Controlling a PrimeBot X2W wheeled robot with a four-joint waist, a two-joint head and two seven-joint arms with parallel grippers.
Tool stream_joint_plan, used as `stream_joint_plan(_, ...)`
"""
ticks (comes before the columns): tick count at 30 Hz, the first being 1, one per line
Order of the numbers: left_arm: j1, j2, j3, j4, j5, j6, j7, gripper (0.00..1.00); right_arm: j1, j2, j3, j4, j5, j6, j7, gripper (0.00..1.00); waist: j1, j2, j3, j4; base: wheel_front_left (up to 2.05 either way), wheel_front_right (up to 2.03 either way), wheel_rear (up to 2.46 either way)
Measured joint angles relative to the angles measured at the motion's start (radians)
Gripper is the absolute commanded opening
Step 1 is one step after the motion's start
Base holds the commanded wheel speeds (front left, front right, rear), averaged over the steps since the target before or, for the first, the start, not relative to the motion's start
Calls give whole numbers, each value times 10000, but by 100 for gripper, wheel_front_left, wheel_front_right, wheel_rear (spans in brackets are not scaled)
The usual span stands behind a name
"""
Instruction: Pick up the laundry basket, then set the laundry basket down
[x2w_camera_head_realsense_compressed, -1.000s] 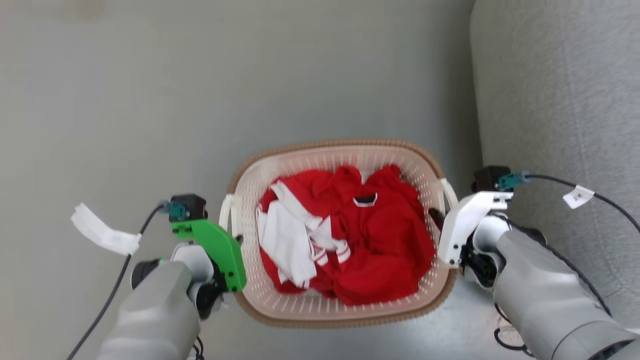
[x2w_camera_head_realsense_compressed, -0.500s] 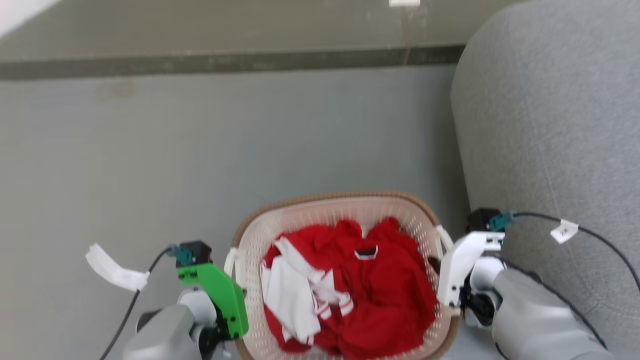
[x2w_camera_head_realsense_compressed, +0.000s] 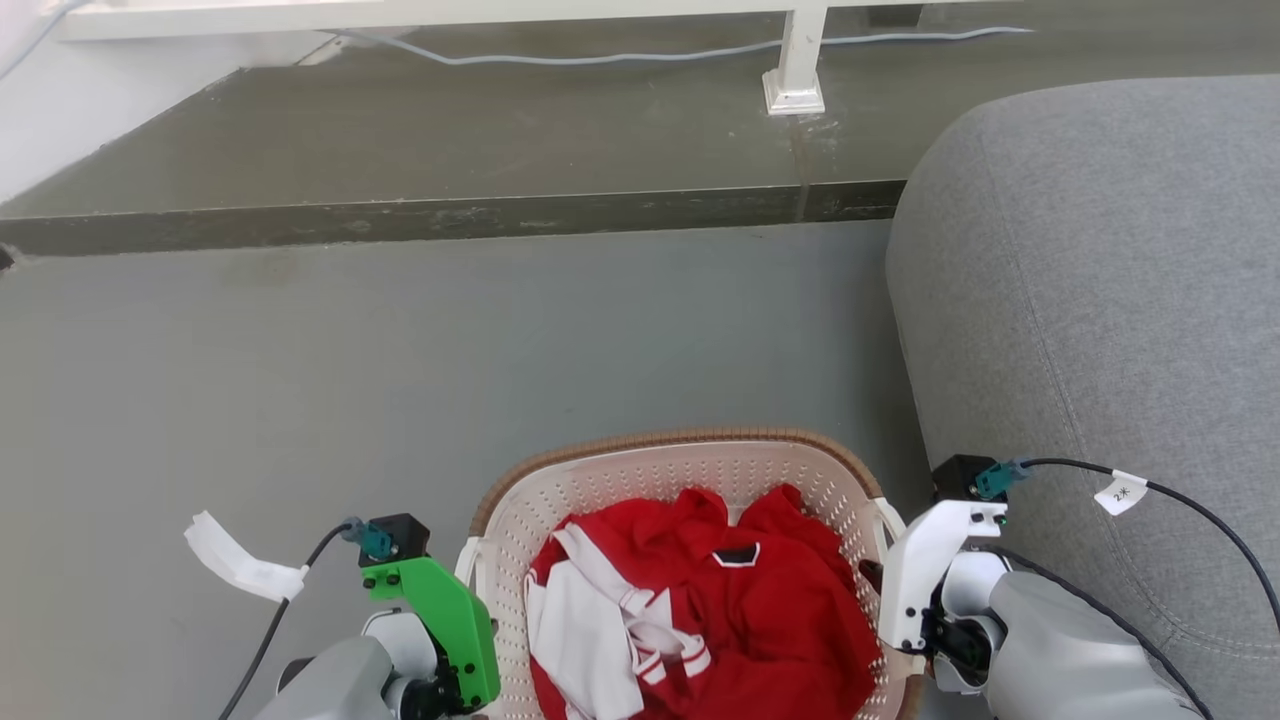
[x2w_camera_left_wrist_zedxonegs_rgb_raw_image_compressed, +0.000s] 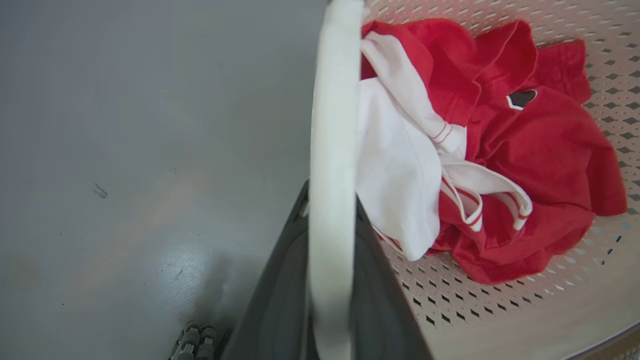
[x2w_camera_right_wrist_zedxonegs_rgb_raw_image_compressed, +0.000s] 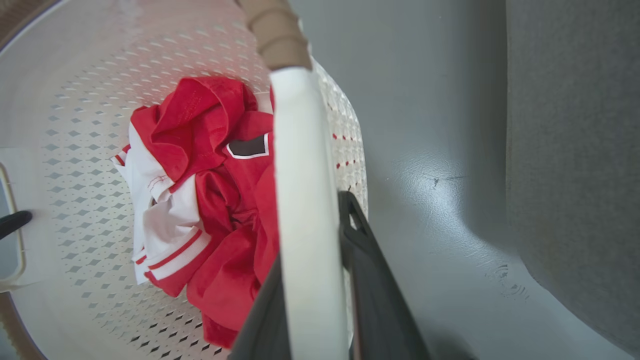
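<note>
Fingers (x2w_camera_left_wrist_zedxonegs_rgb_raw_image_compressed: 375, 300) of left gripper (x2w_camera_left_wrist_zedxonegs_rgb_raw_image_compressed: 331, 195) and right gripper (x2w_camera_right_wrist_zedxonegs_rgb_raw_image_compressed: 320, 200) clamp the basket's (x2w_camera_head_realsense_compressed: 620, 480) handles (x2w_camera_left_wrist_zedxonegs_rgb_raw_image_compressed: 332, 125). Camera has tilted up; basket hangs between the arms, beside the sofa (x2w_camera_head_realsense_compressed: 1080, 250). Lift judged underway.

Grey floor (x2w_camera_head_realsense_compressed: 400, 350), grey sofa (x2w_camera_head_realsense_compressed: 1100, 250) on it

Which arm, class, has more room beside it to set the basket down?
Left, probably. Both grippers clamp handles of the laundry basket, but floor lies beside the left gripper, while the grey sofa crowds the right gripper.
</note>
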Motion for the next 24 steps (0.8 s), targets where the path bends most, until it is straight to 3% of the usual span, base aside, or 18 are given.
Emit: stream_joint_plan(24,-14,12,-86,-19,-343,0,374,0,-28,-8,174,35,244,-69,249,0,1,0,284,-60,0,0,0)
